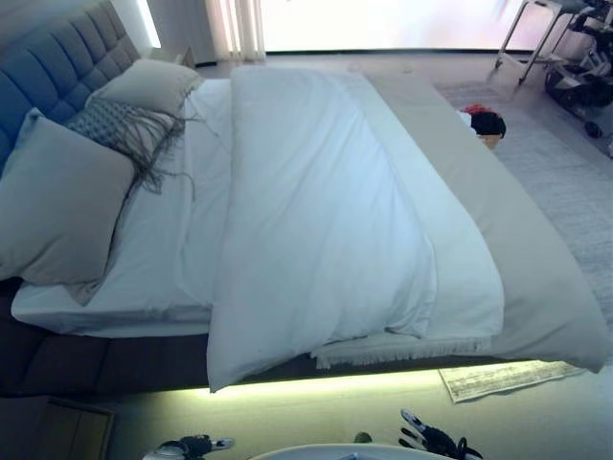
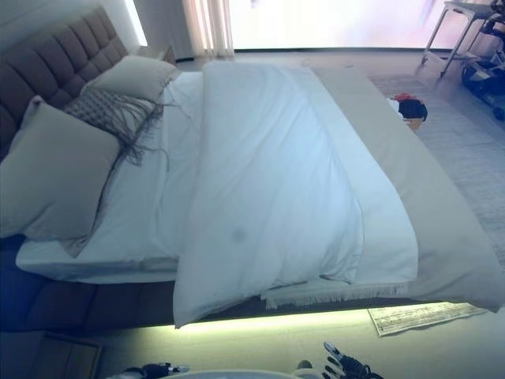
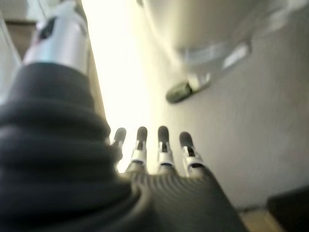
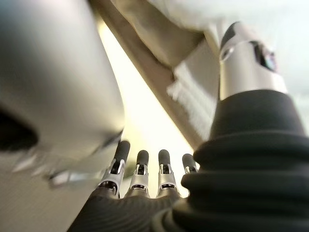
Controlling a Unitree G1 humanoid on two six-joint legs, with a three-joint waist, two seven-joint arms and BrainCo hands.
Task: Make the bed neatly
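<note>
Right, both hands are down low at the near side of the bed and neither has anything: the left hand (image 1: 192, 447) and the right hand (image 1: 431, 441) hang with fingers straight and relaxed, empty, short of the bedding. Up on the mattress, the big white puffy duvet (image 1: 316, 230) lies skewed, its near corner drooping over the bed's near edge while a strip of white fitted sheet (image 1: 158, 259) stays bare toward the head end. It looks soft, light and floppy, likely to fold and drag rather than slide as one piece, so I'd judge the hanging near corner and the long near hem the sensible places to pinch. Beneath it, a plain beige cover spreads across the foot end and spills over that edge. At the padded grey headboard (image 1: 57, 67) sit a large plain grey pillow (image 1: 57, 206), a knitted grey tasselled cushion (image 1: 120, 129) and a second pale pillow (image 1: 148, 84). Beyond the foot end, a small basket (image 1: 487, 129) holds dark and red items, what exactly I can't tell.
</note>
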